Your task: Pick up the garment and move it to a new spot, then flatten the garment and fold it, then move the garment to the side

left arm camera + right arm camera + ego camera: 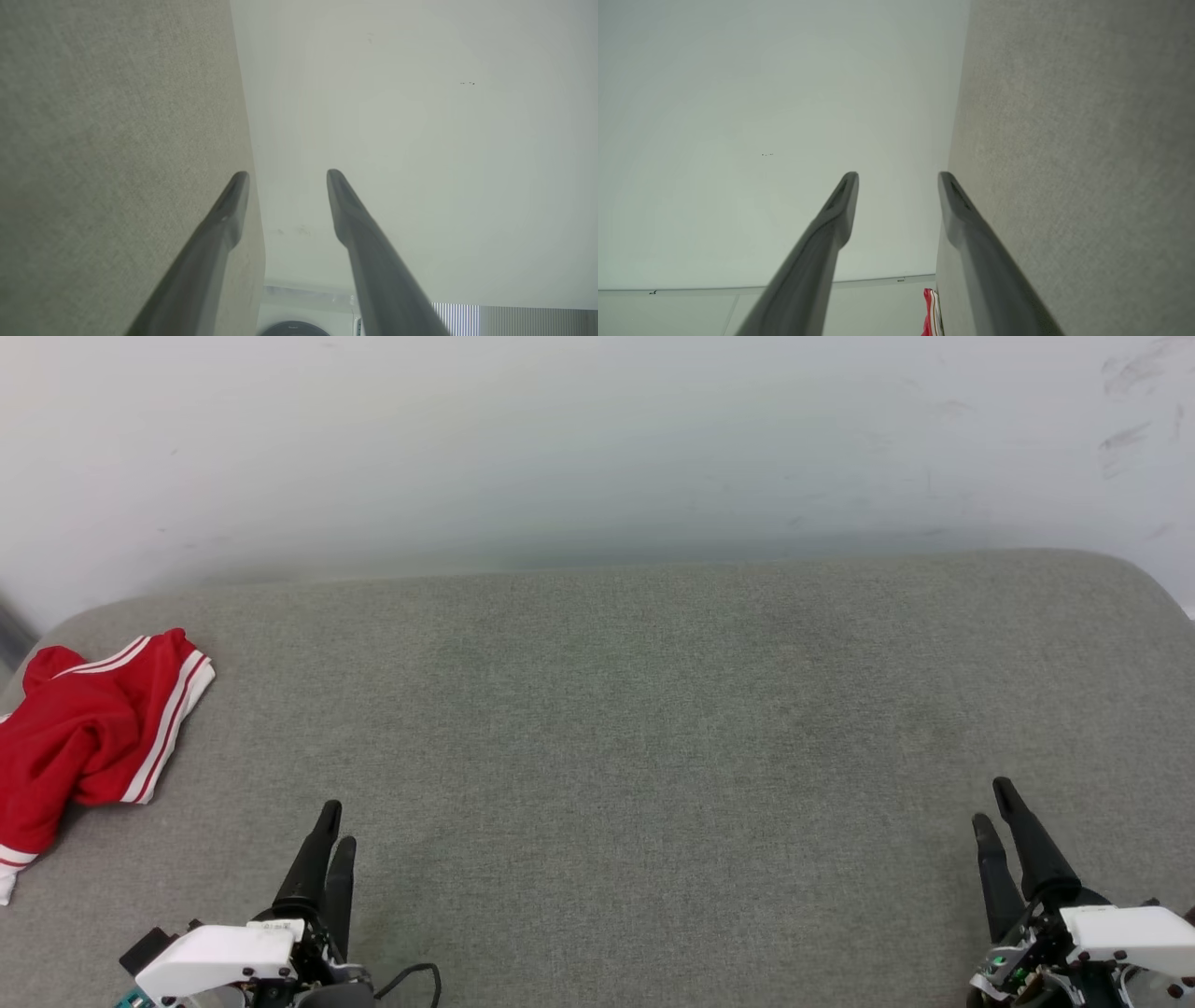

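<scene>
Head view: crumpled red jersey-style garment [84,737] with white-and-red striped trim lies at the frame's far left edge, on a grey woven fabric surface [653,756]. Left gripper [338,823] at lower left, right gripper [991,803] at lower right, both apart from it. Left wrist view: dark fingers [224,224] spread, released. Right wrist view: fingers [831,224] likewise parted, released; red sliver at bottom centre, probably the garment.

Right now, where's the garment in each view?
Head view: garment crumpled at far left, on the grey surface.
Right wrist view: garment, a red sliver at bottom centre, by the surface's edge.
Left wrist view: grey surface left, wall right.
Shared landmark: surface edge against wall.
</scene>
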Controlling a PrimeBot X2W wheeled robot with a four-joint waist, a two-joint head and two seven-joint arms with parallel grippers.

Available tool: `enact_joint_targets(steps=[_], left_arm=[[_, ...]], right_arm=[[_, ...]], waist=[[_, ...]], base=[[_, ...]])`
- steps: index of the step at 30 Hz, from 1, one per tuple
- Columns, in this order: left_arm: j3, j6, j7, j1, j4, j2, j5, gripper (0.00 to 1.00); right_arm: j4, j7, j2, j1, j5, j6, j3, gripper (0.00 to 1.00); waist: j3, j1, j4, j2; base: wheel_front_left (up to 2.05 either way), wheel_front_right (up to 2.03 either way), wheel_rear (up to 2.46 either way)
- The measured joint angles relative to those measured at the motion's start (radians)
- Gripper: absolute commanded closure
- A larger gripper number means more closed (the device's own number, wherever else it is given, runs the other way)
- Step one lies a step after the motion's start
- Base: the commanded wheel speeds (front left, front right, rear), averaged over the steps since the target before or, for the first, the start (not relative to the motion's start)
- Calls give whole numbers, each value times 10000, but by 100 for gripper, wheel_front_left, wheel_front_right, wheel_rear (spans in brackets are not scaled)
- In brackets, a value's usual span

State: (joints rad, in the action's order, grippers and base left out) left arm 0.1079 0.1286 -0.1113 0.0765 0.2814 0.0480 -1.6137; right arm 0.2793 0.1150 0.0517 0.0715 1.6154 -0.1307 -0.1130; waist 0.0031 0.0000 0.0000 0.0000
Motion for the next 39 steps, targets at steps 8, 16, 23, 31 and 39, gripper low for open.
enact_joint_targets(steps=[8, 16, 23, 31, 39], left_arm=[[-15, -6, 368, -177, -59, -10, 270, 0], [171, -6, 725, -323, -228, -12, 696, 0], [610, -6, 1032, -422, -228, -21, 1593, 0], [1012, -6, 1338, -457, -520, -21, 2984, 0], [1254, -178, 1620, -456, -1778, -12, 4874, 0]], right_arm=[[-44, -368, -8, -160, -251, 4, 257, 0], [-161, -746, -12, -179, -1007, 4, 280, 0], [-272, -1043, -12, -247, -2316, 4, 288, 0], [-905, -1350, -13, -244, -4318, 2, 270, 0], [-1833, -1657, -13, -203, -6819, 4, 443, 0]], waist=[[11, 0, -7, 0], [18, 0, -14, 0], [17, 0, -20, 0], [26, 0, -23, 0], [80, 1, -27, 0]], base=[[0, 0, 0], [0, 0, 0], [0, 0, 0], [0, 0, 0], [0, 0, 0]])
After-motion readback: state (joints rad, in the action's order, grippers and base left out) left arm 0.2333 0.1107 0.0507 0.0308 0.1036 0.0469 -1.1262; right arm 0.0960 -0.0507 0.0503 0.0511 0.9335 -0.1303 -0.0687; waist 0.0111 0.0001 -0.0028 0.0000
